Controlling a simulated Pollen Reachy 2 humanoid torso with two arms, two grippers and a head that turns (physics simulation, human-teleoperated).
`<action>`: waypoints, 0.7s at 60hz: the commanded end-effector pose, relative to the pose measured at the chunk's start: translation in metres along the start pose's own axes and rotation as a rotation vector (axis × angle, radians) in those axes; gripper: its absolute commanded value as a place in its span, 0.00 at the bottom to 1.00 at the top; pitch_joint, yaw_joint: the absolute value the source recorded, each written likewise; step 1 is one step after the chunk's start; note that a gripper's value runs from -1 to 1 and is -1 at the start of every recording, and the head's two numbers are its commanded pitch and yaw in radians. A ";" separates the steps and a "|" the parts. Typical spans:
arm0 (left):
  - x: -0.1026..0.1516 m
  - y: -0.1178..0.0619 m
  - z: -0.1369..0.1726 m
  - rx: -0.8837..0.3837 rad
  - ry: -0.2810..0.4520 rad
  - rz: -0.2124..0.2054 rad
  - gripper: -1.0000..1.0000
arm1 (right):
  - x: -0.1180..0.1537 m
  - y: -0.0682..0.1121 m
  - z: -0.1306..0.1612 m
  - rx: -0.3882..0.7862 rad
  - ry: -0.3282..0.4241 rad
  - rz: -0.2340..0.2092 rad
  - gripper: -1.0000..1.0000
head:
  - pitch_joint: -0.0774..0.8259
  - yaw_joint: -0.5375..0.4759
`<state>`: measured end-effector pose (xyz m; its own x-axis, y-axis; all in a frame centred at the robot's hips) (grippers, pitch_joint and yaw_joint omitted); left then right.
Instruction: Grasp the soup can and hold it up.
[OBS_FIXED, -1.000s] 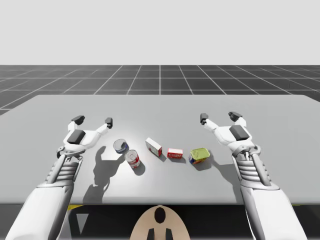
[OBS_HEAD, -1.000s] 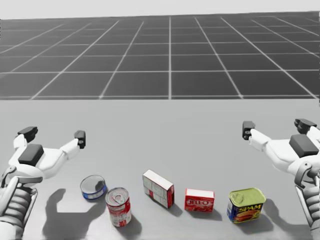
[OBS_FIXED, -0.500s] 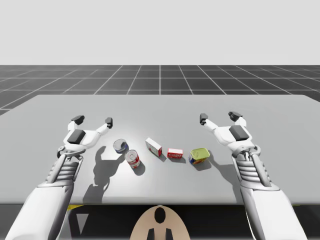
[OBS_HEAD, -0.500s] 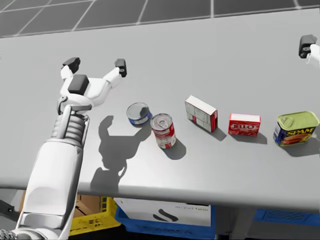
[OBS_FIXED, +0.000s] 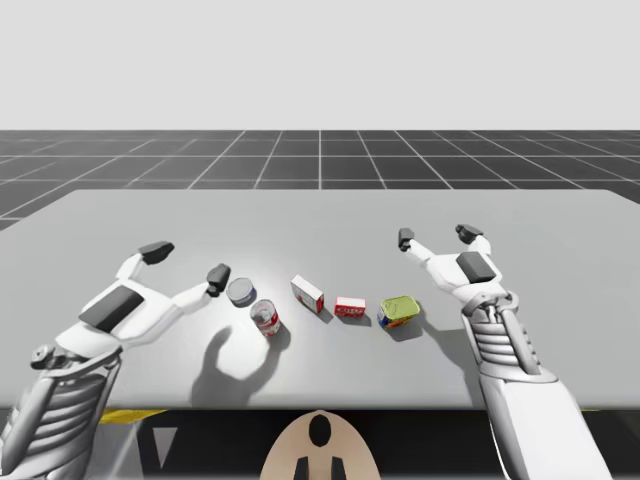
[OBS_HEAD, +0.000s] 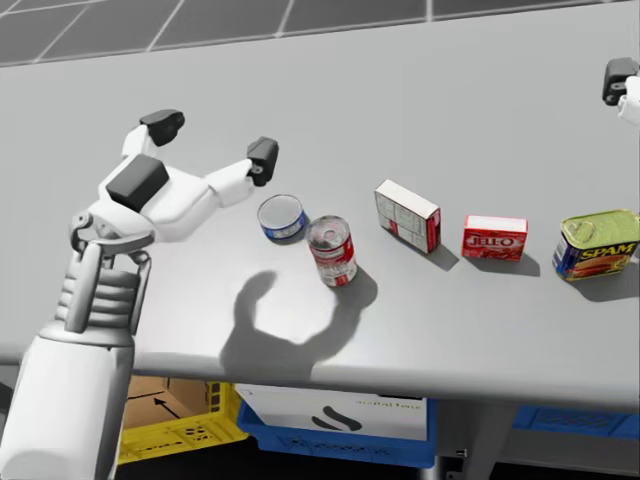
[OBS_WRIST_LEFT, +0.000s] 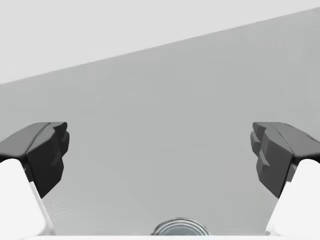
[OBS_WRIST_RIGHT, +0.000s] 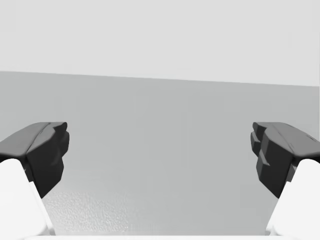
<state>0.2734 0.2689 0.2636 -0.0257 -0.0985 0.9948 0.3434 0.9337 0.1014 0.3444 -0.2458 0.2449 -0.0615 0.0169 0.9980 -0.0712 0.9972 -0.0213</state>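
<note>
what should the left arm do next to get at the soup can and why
Probably shift the left end effector sideways, past the low blue can, until it lines up with the red and white soup can. It is open and empty, and it hovers nearer the low blue can, which sits close beside the upright soup can, so closing or dropping here would likely meet the wrong can.

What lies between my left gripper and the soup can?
The blue can lies between the left gripper and the soup can, seen in the head view.
</note>
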 end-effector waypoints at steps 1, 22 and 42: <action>0.012 -0.013 0.046 -0.196 0.047 -0.019 0.00 | 0.000 0.000 -0.001 0.001 0.000 0.002 0.00 | 0.89 0.76; -0.060 -0.043 0.071 -0.399 0.181 0.078 0.00 | 0.004 -0.003 -0.001 -0.001 -0.013 -0.005 0.00 | 0.89 0.75; -0.088 -0.062 0.027 -0.355 0.259 0.139 0.00 | 0.004 -0.004 0.000 -0.001 -0.016 -0.004 0.00 | 0.89 0.75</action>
<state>0.2128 0.2430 0.1813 0.2262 -0.1249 0.9660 0.6463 0.7613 -0.0529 0.3447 -0.2488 0.2490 -0.0753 0.0116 0.9971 -0.0705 0.9974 -0.0169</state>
